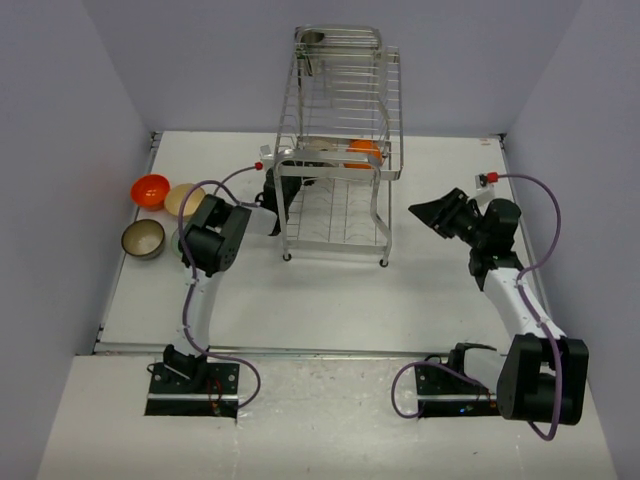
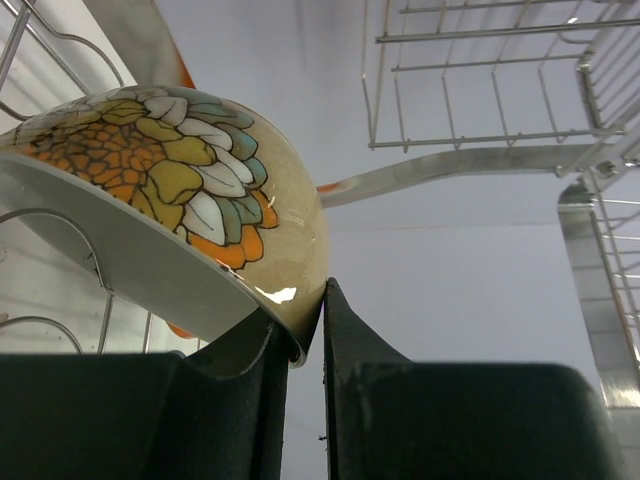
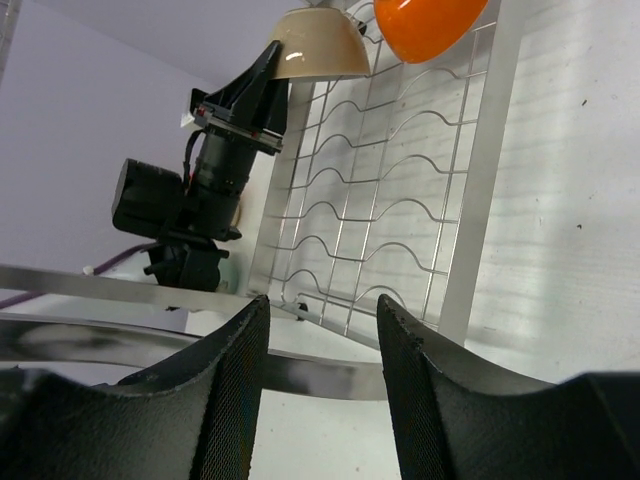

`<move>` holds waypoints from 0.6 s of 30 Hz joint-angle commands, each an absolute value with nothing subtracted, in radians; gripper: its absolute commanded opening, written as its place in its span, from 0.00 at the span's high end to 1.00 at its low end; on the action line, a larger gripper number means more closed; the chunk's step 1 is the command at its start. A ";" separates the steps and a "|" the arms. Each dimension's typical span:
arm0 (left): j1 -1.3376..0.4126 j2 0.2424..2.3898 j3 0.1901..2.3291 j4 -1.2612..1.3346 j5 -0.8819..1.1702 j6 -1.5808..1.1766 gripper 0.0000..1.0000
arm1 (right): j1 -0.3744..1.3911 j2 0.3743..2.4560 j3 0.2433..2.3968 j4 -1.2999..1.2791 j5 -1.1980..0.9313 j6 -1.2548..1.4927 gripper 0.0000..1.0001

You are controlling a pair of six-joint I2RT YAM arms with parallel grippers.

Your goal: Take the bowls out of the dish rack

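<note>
Table [image 1: 330,300]: white, flat; arm bases at 6 o'clock.
Room: plain pale lilac walls [image 1: 200,60] on three sides.
Rack [image 1: 340,110]: silver wire, two tiers, stands at 12 o'clock on the table.
Left claw [image 2: 322,300]: pinched on the rim of the patterned bowl [image 2: 190,170], low inside the rack, bowl tilted.
Orange bowl [image 1: 362,152]: in the rack, just beside the held one.
Right claw [image 3: 320,310]: fingers apart, at 3 o'clock, facing the rack.
On table, 9 o'clock: second orange bowl [image 1: 150,188], cream bowl [image 1: 183,200], brown bowl [image 1: 143,238], close together.
</note>
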State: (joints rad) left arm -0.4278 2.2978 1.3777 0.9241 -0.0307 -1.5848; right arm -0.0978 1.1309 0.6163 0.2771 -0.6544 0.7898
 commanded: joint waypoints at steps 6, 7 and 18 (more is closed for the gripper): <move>-0.431 2.402 1.319 1.507 0.051 -1.647 1.00 | -0.103 1.137 0.584 0.321 -0.695 0.758 0.52; -0.431 2.414 1.334 1.538 0.061 -1.649 1.00 | -0.103 1.138 0.583 0.322 -0.698 0.758 0.52; -0.420 2.436 1.418 1.640 0.140 -1.647 1.00 | -0.103 1.149 0.572 0.337 -0.706 0.765 0.52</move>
State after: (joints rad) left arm -0.4061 2.4325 1.3991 1.2606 0.0837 -1.6394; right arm -0.0986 1.1393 0.5770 0.2855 -0.6769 0.7811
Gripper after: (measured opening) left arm 0.126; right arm 0.481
